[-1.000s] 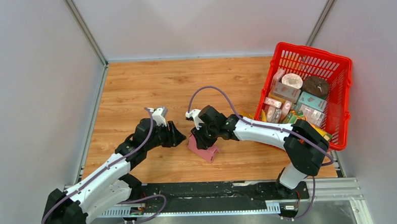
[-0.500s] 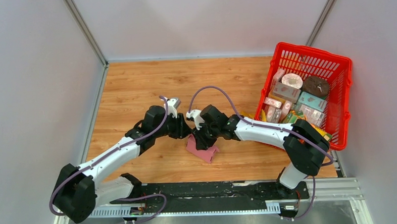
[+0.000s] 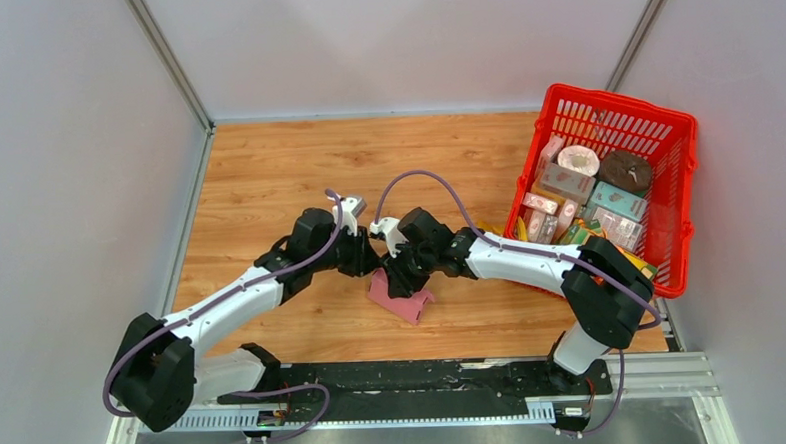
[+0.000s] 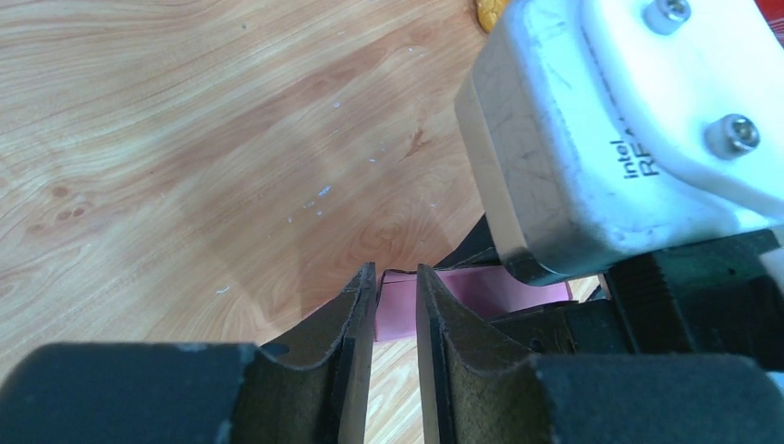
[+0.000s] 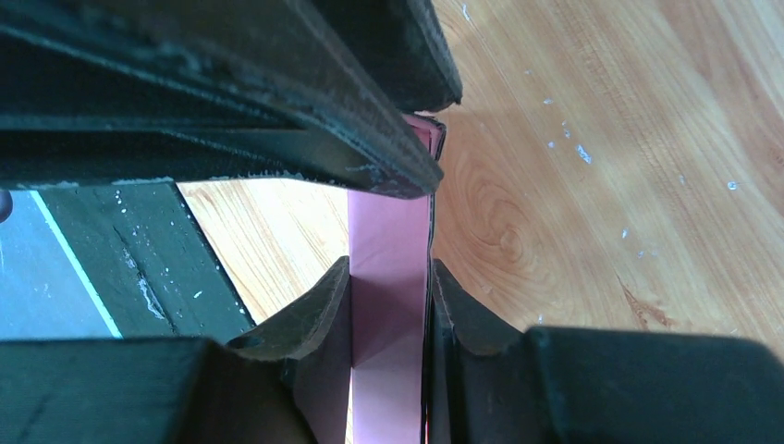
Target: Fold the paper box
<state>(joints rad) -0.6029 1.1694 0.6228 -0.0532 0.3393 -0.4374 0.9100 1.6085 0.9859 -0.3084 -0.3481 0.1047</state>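
Now that my left gripper (image 3: 369, 266) has swung in beside the right gripper (image 3: 399, 274), the paper box (image 3: 405, 302) is met from both sides.

Top view: a second ago the left arm was already just short of the right gripper; it now reaches mid-frame, where the paper box stands tilted on the surface (image 3: 267, 177) under both wrists. Left wrist view: the jaws have narrowed to a slim gap, with a pink edge between the tips at lower centre; whether they pinch it yet I cannot tell. Right wrist view: that gripper is clamped on a pink panel running up centre frame, as before. I judge a flap can be creased next.
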